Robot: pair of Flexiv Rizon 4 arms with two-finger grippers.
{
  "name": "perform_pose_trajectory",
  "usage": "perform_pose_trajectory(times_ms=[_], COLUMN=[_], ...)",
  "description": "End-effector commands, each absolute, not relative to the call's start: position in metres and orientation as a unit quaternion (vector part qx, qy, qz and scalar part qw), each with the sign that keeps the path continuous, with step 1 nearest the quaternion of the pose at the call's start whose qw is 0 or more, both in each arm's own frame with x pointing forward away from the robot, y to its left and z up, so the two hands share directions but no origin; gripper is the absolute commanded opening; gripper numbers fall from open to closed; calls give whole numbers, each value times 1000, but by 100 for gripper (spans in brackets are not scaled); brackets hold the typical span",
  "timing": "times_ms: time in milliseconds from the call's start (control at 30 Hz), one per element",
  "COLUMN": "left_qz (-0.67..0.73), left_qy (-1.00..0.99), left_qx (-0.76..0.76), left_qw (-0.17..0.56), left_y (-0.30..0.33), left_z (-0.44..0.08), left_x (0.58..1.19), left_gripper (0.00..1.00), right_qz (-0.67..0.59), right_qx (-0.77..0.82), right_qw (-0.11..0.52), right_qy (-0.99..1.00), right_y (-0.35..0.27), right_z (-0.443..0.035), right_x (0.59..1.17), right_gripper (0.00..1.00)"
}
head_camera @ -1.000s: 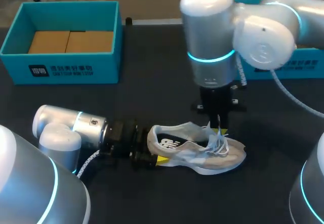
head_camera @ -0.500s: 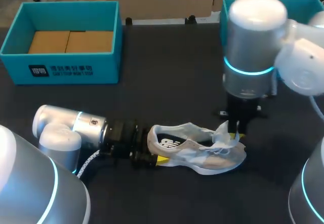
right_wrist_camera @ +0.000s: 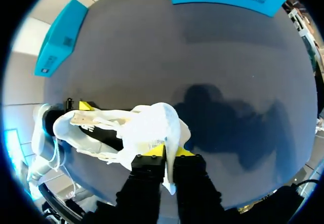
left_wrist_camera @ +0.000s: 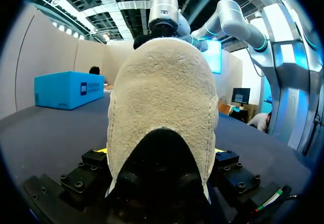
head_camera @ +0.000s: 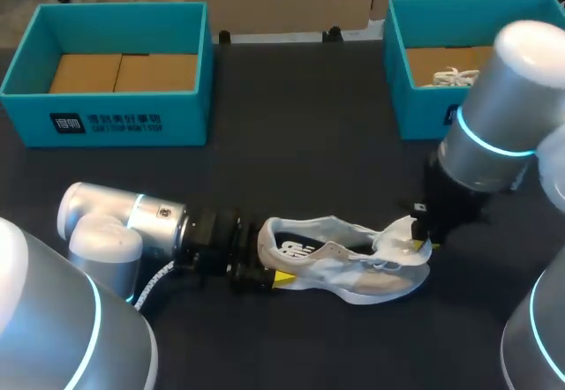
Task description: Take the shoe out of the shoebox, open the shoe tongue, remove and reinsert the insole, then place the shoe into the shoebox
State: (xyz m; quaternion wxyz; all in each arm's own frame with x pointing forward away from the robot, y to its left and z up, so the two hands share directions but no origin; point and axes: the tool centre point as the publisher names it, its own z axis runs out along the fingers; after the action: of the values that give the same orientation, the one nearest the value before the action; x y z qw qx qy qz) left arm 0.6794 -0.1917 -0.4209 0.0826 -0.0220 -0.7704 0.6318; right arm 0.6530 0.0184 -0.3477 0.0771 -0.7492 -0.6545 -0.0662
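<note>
A pale grey and white shoe [head_camera: 340,262] stands upright on the dark table. My left gripper [head_camera: 265,275] holds its heel, fingers set wide on either side. In the left wrist view the heel [left_wrist_camera: 162,97] fills the space between the yellow tips of that gripper [left_wrist_camera: 159,153]. My right gripper [head_camera: 424,240] is at the toe end, shut on the white tongue [head_camera: 402,234], which is pulled up and out over the laces. In the right wrist view the tongue [right_wrist_camera: 157,125] runs down between the yellow tips of the right gripper [right_wrist_camera: 169,153].
A teal shoebox [head_camera: 106,121] with a cardboard floor stands at the back left. A second teal box [head_camera: 415,99] at the back right holds something white with laces [head_camera: 450,78]. Bare dark table lies between the boxes and the shoe.
My right arm has swung from above the shoe's middle to the right, drawing the tongue toward the toe. The shoe and left arm have stayed in place.
</note>
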Motion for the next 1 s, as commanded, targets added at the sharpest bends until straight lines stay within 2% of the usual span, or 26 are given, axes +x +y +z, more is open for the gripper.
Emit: perform_pose_trajectory(times_ms=[33,67,100,133,167,200,433,567,733,867,933,1000], left_qz=[632,632,632,632,632,632,632,632,632,632,632,632], left_qy=[-770,-770,-770,-770,-770,-770,-770,-770,-770,-770,-770,-770], left_qx=[-22,-22,-22,-22,-22,-22,-22,-22,-22,-22,-22,-22], left_qw=[83,83,83,83,83,83,83,83,83,83,83,83], left_y=[-192,-192,-192,-192,-192,-192,-192,-192,-192,-192,-192,-192], left_z=[-425,-425,-425,-425,-425,-425,-425,-425,-425,-425,-425,-425], left_x=[680,680,680,680,680,680,680,680,680,680,680,680], left_gripper=[0,0,0,0,0,0,0,0,0,0,0,0], right_qz=[-261,-261,-262,-262,-262,-259,-245,-230,-199,-162,-141,-122], right_qx=[-705,-705,-706,-708,-709,-712,-719,-720,-718,-712,-707,-698], right_qw=[246,247,248,245,243,233,184,156,121,89,74,60], right_qy=[-612,-611,-610,-609,-609,-610,-624,-636,-656,-678,-689,-703], right_y=[17,18,19,19,19,19,23,30,44,64,76,87], right_z=[-354,-354,-352,-349,-347,-340,-293,-265,-232,-205,-193,-181], right_x=[648,648,647,646,646,644,638,636,634,632,632,632], right_gripper=[36,42,56,80,93,95,96,93,95,92,87,73])
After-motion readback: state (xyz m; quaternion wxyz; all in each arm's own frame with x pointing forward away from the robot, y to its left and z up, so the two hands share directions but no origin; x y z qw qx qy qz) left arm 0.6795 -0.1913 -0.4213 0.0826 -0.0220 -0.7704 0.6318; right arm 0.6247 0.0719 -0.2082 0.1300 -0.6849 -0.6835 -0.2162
